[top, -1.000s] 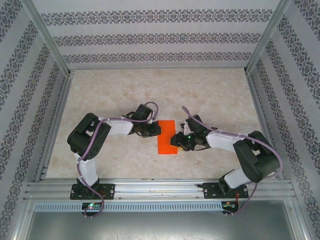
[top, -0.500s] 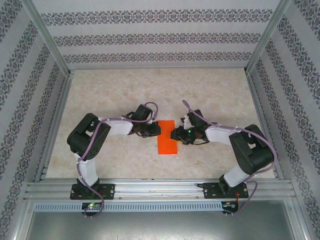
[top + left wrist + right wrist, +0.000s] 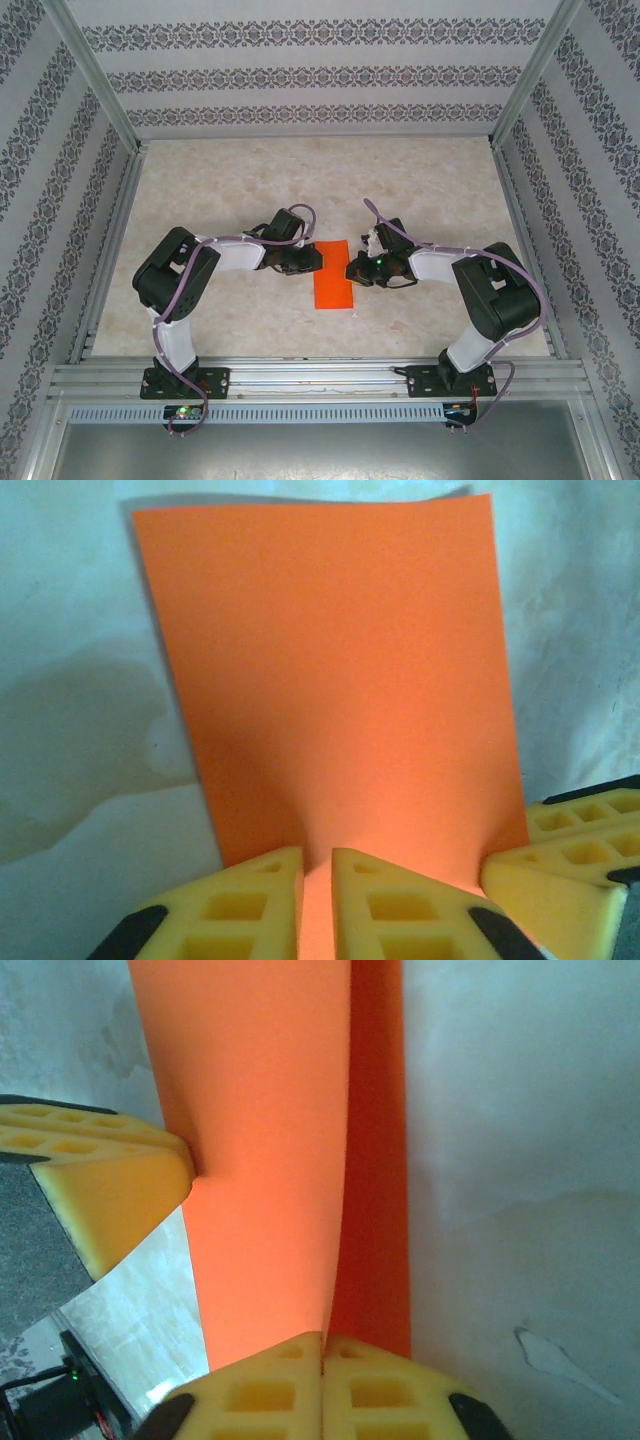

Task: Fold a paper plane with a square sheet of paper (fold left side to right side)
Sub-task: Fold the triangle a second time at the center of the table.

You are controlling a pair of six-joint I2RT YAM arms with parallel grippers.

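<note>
One square sheet of paper (image 3: 333, 280) lies between left gripper (image 3: 317, 858) and right gripper (image 3: 322, 1342).

From above, the left gripper (image 3: 318, 259) and right gripper (image 3: 350, 270) cover parts of the side edges of the square sheet of paper (image 3: 333, 290). In the left wrist view, yellow fingers (image 3: 250, 905) hide its near edge. Whether they pinch it is unclear.

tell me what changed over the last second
The right gripper slid toward the far end of the right edge of the square sheet of paper, and its jaws closed on the upper layer there. The left gripper kept its place at the left edge, and the sheet stayed put.
</note>
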